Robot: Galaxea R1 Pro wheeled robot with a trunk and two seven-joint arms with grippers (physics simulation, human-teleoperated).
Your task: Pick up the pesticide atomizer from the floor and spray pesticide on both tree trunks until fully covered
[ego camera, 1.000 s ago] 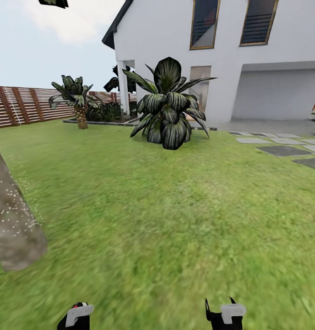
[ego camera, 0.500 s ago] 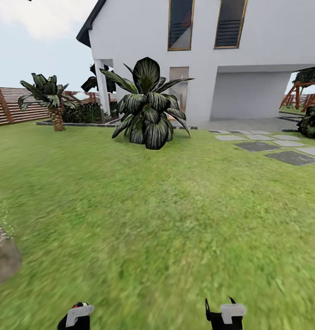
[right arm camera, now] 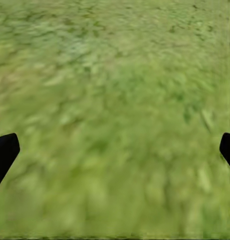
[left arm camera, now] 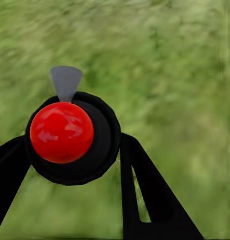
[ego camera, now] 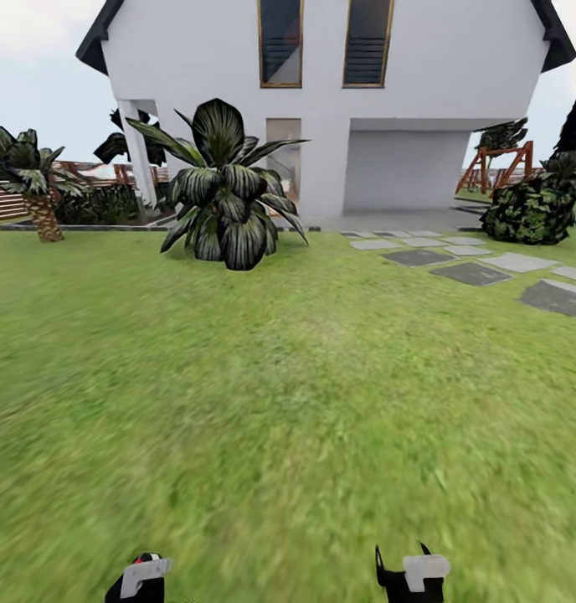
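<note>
The left gripper (left arm camera: 74, 165) is clamped on the pesticide atomizer (left arm camera: 69, 135): in the left wrist view its black body with the red cap sits between the two dark fingers (left arm camera: 145, 190), with a grey nozzle tip projecting beyond the cap over the lawn (ego camera: 288, 402). In the head view the left gripper (ego camera: 139, 578) sits at the lower edge of the picture with a trace of red at its top. The right gripper (right arm camera: 115, 150) carries nothing; its two fingertips stand far apart at opposite sides of the right wrist view, with bare grass between them. Ahead are a broad-leaved plant (ego camera: 225, 197) near the house (ego camera: 338, 109), a small palm (ego camera: 28, 180) at the far left border of the lawn, a bush (ego camera: 527, 209) at the far right, and stepping stones (ego camera: 472, 272) leading toward the house. The grass renders blurred. The step in hand is judged to be transit toward a tree. Procedure: keep the grip firm and the atomizer level during travel; hold the right arm tucked; bring a trunk into the head view before stopping; halt near the trunk but apart from it; then aim the nozzle squarely at the bark.
</note>
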